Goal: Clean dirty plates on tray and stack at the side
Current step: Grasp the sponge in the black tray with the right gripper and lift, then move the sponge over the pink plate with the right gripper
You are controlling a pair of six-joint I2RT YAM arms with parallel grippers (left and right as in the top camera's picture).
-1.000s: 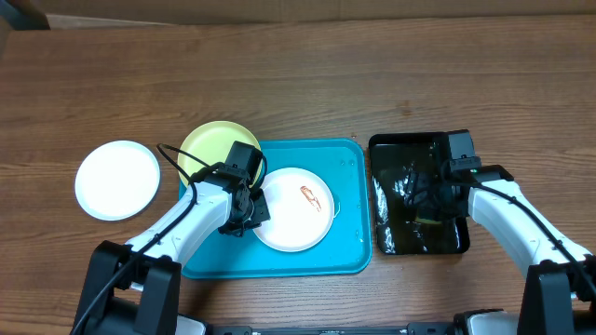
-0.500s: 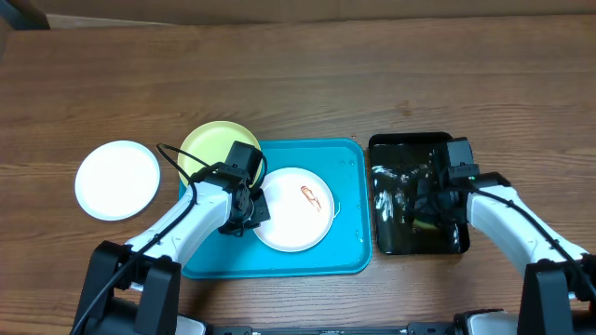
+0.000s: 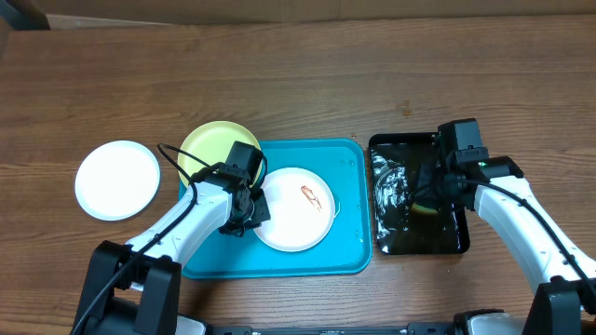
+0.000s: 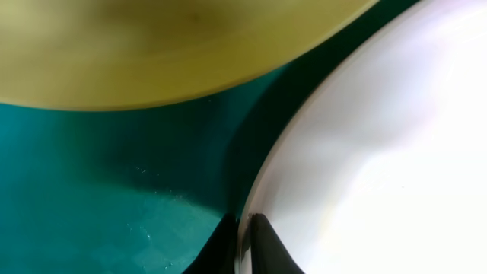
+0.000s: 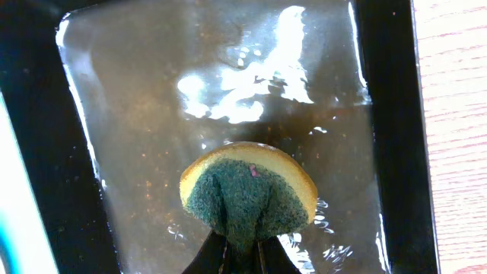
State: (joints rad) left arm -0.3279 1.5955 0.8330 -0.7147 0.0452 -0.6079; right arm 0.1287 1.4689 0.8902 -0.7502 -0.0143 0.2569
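A white plate with a reddish smear lies on the turquoise tray. My left gripper is shut on this plate's left rim, which the left wrist view shows pinched between the black fingertips. A lime-green plate overlaps the tray's back-left corner. Another white plate lies on the table to the left. My right gripper hangs over the black tray, shut on a yellow and green sponge, which is squeezed and folded.
The black tray's rim encloses shallow, glinting water. It stands just right of the turquoise tray. In the left wrist view the green plate looms over the tray floor, close to the white plate.
My right gripper has shut on the sponge in the black tray and shifted slightly toward the back. The left arm and the plates have stayed put.
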